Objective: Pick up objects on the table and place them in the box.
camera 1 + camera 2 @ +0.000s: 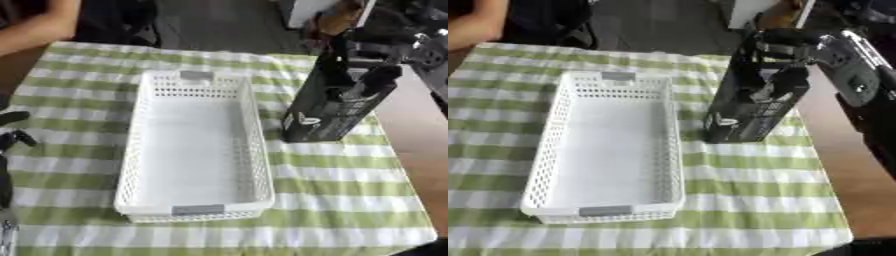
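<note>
Beside the empty white perforated plastic basket (197, 150), the right hand (776, 65) seemingly grasps the tall black rectangular carton (750, 102), standing tilted rightward.

table covering: woven cloth (350, 175), matt, green-and-white check, lying slightly wrinkled. bare tabletop along the right edge (842, 165): brown, wood-like, slight sheen. basket (131, 165): white moulded plastic, perforated lattice walls, smooth solid floor, grey label tabs at both ends. carton (745, 117): black printed cardboard, slightly glossy, white markings. right hand (785, 80): matt black casing, silver metal parts.
</note>
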Robot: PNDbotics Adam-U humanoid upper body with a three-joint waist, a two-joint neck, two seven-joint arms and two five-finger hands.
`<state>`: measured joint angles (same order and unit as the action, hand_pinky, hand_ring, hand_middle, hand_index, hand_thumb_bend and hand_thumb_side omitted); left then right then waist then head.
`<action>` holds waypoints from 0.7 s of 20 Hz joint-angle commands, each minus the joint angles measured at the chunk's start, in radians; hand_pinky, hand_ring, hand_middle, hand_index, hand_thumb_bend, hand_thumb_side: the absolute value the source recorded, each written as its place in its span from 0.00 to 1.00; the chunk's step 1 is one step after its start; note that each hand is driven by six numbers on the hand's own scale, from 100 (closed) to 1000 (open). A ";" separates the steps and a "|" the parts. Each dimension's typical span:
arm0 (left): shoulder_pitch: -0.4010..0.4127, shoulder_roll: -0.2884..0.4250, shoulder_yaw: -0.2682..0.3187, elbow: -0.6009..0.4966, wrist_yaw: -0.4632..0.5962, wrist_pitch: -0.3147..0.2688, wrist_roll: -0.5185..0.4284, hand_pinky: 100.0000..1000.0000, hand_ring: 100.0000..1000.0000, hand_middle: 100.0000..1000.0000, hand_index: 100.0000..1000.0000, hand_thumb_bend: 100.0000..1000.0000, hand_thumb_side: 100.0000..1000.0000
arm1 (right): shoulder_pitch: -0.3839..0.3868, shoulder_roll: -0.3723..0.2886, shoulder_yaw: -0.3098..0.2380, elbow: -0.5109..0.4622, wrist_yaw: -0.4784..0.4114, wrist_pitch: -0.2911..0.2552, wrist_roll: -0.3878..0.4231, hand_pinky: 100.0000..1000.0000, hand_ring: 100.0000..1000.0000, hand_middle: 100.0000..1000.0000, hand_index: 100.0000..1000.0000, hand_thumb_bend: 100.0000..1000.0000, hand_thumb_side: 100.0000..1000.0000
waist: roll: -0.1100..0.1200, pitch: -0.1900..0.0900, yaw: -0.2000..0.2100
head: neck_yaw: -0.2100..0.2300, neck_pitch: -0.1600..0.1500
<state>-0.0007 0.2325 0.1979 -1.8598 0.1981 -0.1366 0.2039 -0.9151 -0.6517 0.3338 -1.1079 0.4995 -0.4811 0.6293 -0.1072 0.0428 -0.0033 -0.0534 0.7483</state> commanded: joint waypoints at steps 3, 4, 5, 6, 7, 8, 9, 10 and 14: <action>-0.004 0.019 0.000 -0.014 -0.004 0.000 -0.001 0.24 0.53 0.68 0.60 0.00 1.00 | -0.013 -0.012 -0.007 0.052 0.042 -0.217 0.208 0.47 0.58 0.56 0.70 0.34 0.31 | 0.004 -0.012 0.002 | 0.004 -0.003; -0.004 0.019 0.000 -0.014 -0.004 0.000 -0.001 0.24 0.53 0.68 0.60 0.00 1.00 | -0.013 -0.007 -0.009 0.065 0.051 -0.219 0.205 0.43 0.55 0.53 0.68 0.29 0.30 | 0.005 -0.012 0.003 | 0.004 -0.003; -0.005 0.019 0.000 -0.014 -0.004 0.000 -0.001 0.24 0.53 0.68 0.60 0.00 1.00 | -0.014 -0.003 -0.011 0.077 0.062 -0.221 0.201 0.40 0.53 0.51 0.66 0.26 0.30 | 0.005 -0.012 0.003 | 0.004 -0.003; -0.005 0.018 0.000 -0.013 -0.004 0.000 -0.001 0.24 0.53 0.68 0.60 0.00 1.00 | -0.015 0.001 -0.013 0.088 0.074 -0.223 0.195 0.38 0.51 0.49 0.64 0.23 0.30 | 0.005 -0.011 0.003 | 0.004 -0.003; -0.005 0.018 0.000 -0.013 -0.004 0.000 -0.001 0.24 0.53 0.68 0.60 0.00 1.00 | -0.015 0.004 -0.016 0.098 0.085 -0.224 0.186 0.35 0.49 0.47 0.63 0.19 0.30 | 0.005 -0.011 0.004 | 0.004 -0.003; -0.005 0.018 0.000 -0.013 -0.004 0.000 -0.002 0.24 0.53 0.68 0.60 0.00 1.00 | -0.016 0.006 -0.019 0.105 0.095 -0.227 0.177 0.33 0.47 0.46 0.61 0.18 0.30 | 0.006 -0.011 0.004 | 0.005 -0.003; -0.005 0.018 0.000 -0.013 -0.004 0.000 -0.002 0.24 0.53 0.68 0.60 0.00 1.00 | -0.015 0.007 -0.021 0.111 0.103 -0.229 0.167 0.30 0.45 0.43 0.60 0.14 0.30 | 0.006 -0.011 0.004 | 0.005 -0.003; -0.005 0.018 0.000 -0.013 -0.004 0.000 -0.002 0.24 0.53 0.68 0.60 0.00 1.00 | -0.015 0.007 -0.022 0.114 0.111 -0.231 0.158 0.30 0.45 0.43 0.59 0.12 0.30 | 0.006 -0.011 0.004 | 0.005 -0.003; -0.005 0.018 0.000 -0.013 -0.003 0.000 -0.002 0.24 0.53 0.68 0.60 0.00 1.00 | -0.012 0.002 -0.031 0.109 0.121 -0.233 0.123 0.27 0.42 0.40 0.55 0.06 0.32 | 0.006 -0.012 0.003 | 0.006 -0.004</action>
<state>-0.0008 0.2325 0.1979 -1.8598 0.1981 -0.1364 0.2037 -0.9252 -0.6327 0.3031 -1.0094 0.6015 -0.5324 0.5780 -0.1072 0.0396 0.0012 -0.0531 0.7483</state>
